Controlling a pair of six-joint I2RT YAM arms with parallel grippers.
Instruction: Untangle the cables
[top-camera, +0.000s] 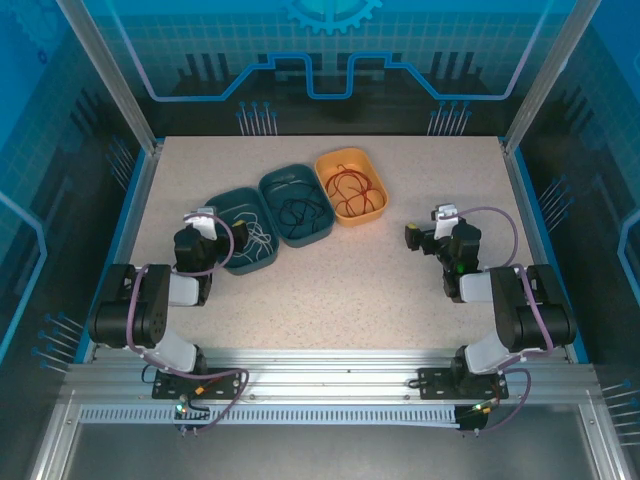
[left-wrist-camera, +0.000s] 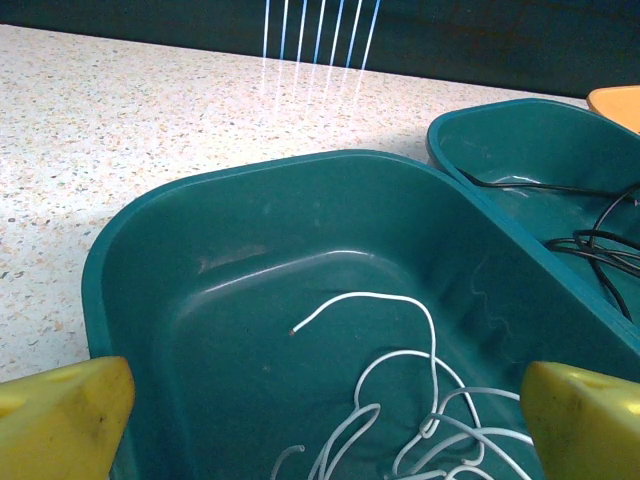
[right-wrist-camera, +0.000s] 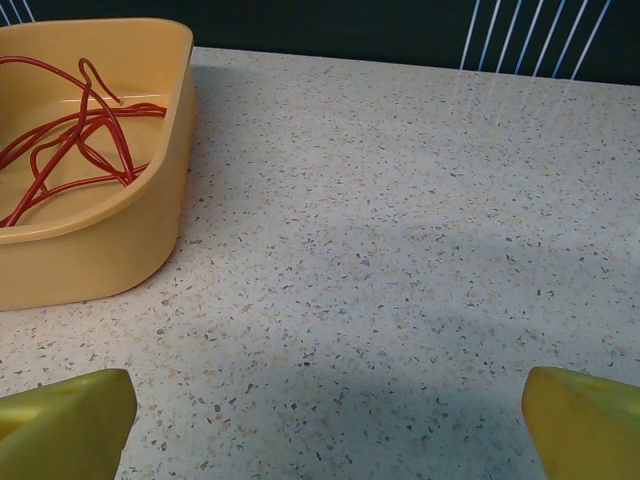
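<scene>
Left wrist: whitish cable (left-wrist-camera: 365, 295) in teal tray (left-wrist-camera: 250, 165), judged light, limp; best pinched near free end; left gripper (left-wrist-camera: 325, 425), right gripper (right-wrist-camera: 325, 425) spread wide, empty.

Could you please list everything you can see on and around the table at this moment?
left teal tray: one, teal, left end of the row of trays
white cable: one, whitish, lying loose in the left teal tray
middle teal tray: one, teal, between the other two trays
black cable: one, black, coiled in the middle teal tray
orange tray: one, orange, right end of the row
red cable: one, red, looped in the orange tray
table: one, speckled beige, under everything
left gripper: one, yellow fingers, open, over the left teal tray
right gripper: one, yellow fingers, open, over bare table right of the orange tray
</scene>
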